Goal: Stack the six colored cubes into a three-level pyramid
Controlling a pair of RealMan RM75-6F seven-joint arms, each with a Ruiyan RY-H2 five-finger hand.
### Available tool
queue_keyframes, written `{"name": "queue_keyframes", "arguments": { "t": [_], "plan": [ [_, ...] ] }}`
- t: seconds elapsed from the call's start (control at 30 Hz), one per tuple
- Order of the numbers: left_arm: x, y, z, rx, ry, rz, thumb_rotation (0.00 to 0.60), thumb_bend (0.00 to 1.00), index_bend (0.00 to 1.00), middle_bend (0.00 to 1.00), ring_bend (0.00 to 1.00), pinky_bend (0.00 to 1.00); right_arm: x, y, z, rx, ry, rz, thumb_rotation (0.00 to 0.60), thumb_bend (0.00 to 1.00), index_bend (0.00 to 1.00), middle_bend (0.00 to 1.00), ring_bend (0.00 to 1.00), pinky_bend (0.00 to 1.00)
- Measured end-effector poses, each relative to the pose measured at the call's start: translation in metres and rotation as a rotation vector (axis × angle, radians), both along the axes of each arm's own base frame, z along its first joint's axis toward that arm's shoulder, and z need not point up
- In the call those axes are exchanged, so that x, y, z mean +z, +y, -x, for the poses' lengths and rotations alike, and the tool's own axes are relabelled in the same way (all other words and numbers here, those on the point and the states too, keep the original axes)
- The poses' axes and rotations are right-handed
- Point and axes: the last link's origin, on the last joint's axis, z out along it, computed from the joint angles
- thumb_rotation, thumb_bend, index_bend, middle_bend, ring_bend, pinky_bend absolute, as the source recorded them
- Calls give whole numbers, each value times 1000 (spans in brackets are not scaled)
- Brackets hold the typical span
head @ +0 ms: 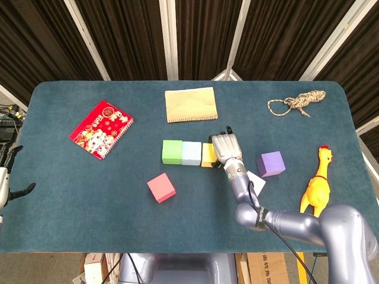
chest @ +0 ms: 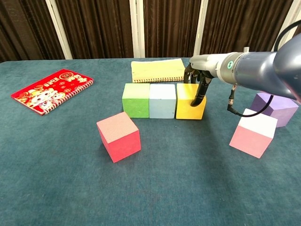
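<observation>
Right hand (chest: 196, 84) rests on the yellow cube (chest: 188, 101), fingers curled down over its top and right face; a full grip cannot be told. Yellow cube touches the light blue cube (chest: 162, 100), beside the green cube (chest: 136, 100), in a row mid-table (head: 89, 195). Left hand (head: 6, 177) hangs off the table's left edge, fingers apart.

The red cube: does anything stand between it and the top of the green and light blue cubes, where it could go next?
Nothing visible does. The red cube sits alone in front of the green cube and light blue cube, whose tops are bare.
</observation>
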Motion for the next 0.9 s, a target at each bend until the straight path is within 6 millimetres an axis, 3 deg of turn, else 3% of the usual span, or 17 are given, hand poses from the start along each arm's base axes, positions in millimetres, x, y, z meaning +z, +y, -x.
{"name": "queue_keyframes", "arguments": {
  "t": [0.9],
  "plan": [
    [-3,3,1,2,7,1,600,203,145,38,0,49,-5,-7,4,-21,0,-9,600,189,394,455,239,0]
  ]
}}
